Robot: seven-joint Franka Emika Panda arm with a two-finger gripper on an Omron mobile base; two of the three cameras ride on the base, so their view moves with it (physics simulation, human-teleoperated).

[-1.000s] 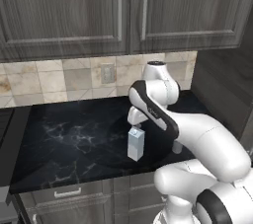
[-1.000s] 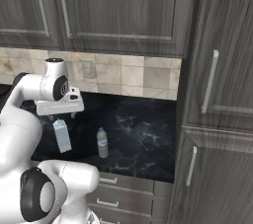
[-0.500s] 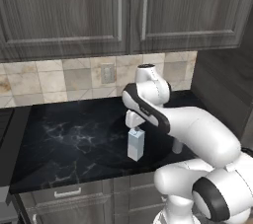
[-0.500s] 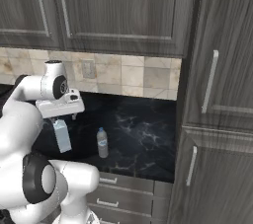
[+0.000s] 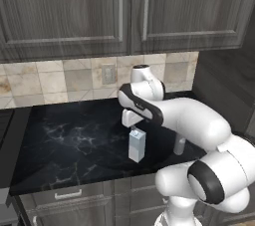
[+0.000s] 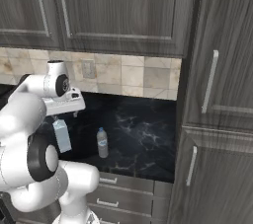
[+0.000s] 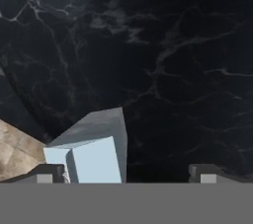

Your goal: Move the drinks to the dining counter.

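The carton (image 5: pixel 136 145) stands upright on the black marble counter (image 5: pixel 69 140), near its front edge, under the tile backsplash (image 5: pixel 64 76) and the dark cupboards (image 5: pixel 119 11); in the right base view the carton (image 6: pixel 62 135) is at the left, with the bottle (image 6: pixel 102 142) standing upright just to its right, the two near each other but apart; in the left base view the bottle (image 5: pixel 179 145) is partly hidden behind the white arm, to the carton's right; the gripper (image 5: pixel 132 120) hangs directly above the carton, pointing down, close over its gabled top; in the right base view the gripper (image 6: pixel 63 117) likewise sits just above the carton; the hand view looks down on the carton (image 7: pixel 94 154) from above, its top ridge low and left of centre, with one finger tip (image 7: pixel 47 172) at its left and the other finger tip (image 7: pixel 207 172) well off to the right over bare marble; the jaws are spread wide and grip nothing; whether the left finger touches the carton cannot be told; a tall cupboard (image 6: pixel 217 119) closes the counter off on the right.
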